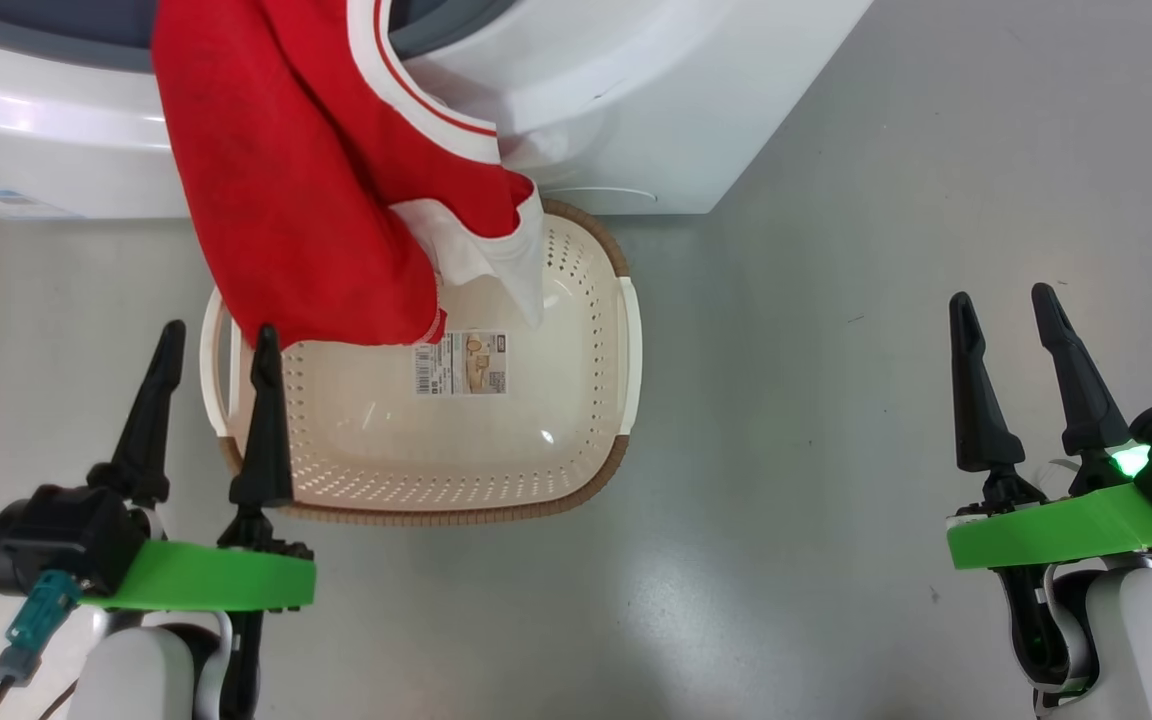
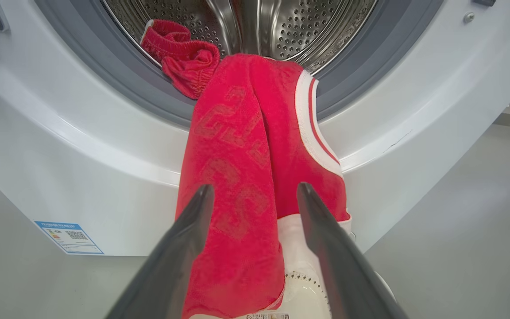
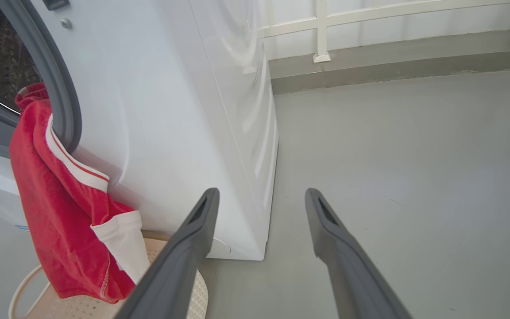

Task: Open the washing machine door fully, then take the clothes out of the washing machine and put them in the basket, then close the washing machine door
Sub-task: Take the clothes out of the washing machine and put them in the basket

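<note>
The red clothes (image 1: 306,170) with white trim hang out of the washing machine (image 1: 626,110) mouth, their lower end dangling over the cream basket (image 1: 591,400) on the floor. Seen from the left wrist, the clothes (image 2: 246,177) drape over the grey rubber ring, and a smaller red piece (image 2: 179,57) lies inside the steel drum. My left gripper (image 1: 216,345) is open at the basket's left rim, just below the hanging fabric, holding nothing. Far to the right my right gripper (image 1: 1006,310) stands open over bare floor. The washing machine door is out of view.
Grey floor (image 1: 836,300) surrounds the basket. In the right wrist view, the washing machine's side (image 3: 219,110) faces a low wall ledge with a white railing (image 3: 321,31) behind it. A blue label (image 2: 69,237) sits low on the machine's front.
</note>
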{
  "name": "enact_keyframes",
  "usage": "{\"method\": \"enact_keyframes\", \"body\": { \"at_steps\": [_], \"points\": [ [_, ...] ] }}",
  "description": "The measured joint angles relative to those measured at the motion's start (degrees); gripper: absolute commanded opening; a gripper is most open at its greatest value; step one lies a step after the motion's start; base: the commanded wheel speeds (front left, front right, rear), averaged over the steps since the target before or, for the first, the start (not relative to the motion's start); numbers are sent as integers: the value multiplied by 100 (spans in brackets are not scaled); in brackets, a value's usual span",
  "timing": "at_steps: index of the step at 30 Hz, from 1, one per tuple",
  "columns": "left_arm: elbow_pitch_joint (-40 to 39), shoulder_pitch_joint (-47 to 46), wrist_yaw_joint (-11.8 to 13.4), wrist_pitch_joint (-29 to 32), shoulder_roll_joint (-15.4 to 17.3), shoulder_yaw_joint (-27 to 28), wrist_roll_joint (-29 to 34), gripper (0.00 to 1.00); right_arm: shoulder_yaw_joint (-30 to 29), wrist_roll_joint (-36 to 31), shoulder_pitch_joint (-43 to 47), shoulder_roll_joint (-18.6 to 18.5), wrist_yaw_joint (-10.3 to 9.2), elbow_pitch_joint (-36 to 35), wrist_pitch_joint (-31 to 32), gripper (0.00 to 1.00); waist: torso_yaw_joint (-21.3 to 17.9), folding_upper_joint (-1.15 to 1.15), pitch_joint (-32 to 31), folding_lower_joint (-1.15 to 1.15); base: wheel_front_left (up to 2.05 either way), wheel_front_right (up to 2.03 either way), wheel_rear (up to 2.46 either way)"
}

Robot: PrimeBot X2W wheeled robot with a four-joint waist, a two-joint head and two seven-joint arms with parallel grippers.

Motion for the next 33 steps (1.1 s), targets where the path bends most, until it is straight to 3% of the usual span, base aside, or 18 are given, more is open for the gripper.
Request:
{"method": "enact_keyframes", "body": {
  "at_steps": [10, 16, 23, 33],
  "points": [
    [-29, -82, 21, 0, 2, -186, -42, 100, -8, -10, 1, -1, 0, 2, 0, 100, 3, 0, -33, 0, 0, 0, 0],
    [271, -751, 14, 0, 1, -190, -23, 100, 26, -16, 2, 0, 0, 19, 0, 100, 19, 0, -56, 0, 0, 0, 0],
    [1002, -1811, 4, 0, 42, -291, 216, 100, 62, -16, 1, -1, 0, 42, 0, 100, -17, 0, -68, 0, 0, 0, 0],
    [2642, -3401, -35, 155, 294, -422, 358, 100, 174, -16, -14, 0, 0, 26, 0, 100, -103, 0, 128, 0, 0, 0, 0]
  ]
}}
